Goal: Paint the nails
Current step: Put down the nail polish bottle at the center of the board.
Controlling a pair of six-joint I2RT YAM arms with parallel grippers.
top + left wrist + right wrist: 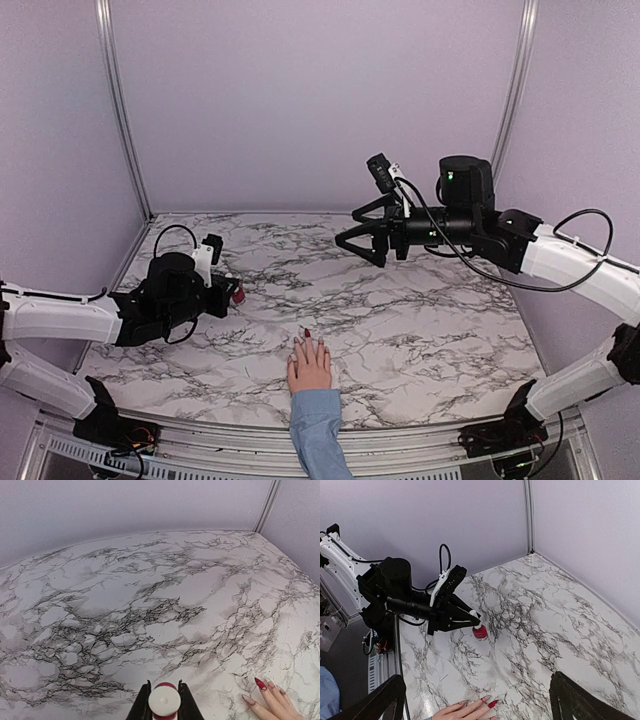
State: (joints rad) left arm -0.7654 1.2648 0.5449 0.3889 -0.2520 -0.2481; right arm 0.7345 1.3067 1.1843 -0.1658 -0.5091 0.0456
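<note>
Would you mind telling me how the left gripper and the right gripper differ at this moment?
The left gripper has its fingers shut on the white cap of the polish bottle; the right gripper has its fingers spread wide and holds nothing. The left gripper sits low over the table; the right gripper hangs high above it. Both are black.

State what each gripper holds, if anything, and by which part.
The left gripper holds the polish bottle, clamped at its white cap. The right gripper is open and holds nothing.
</note>
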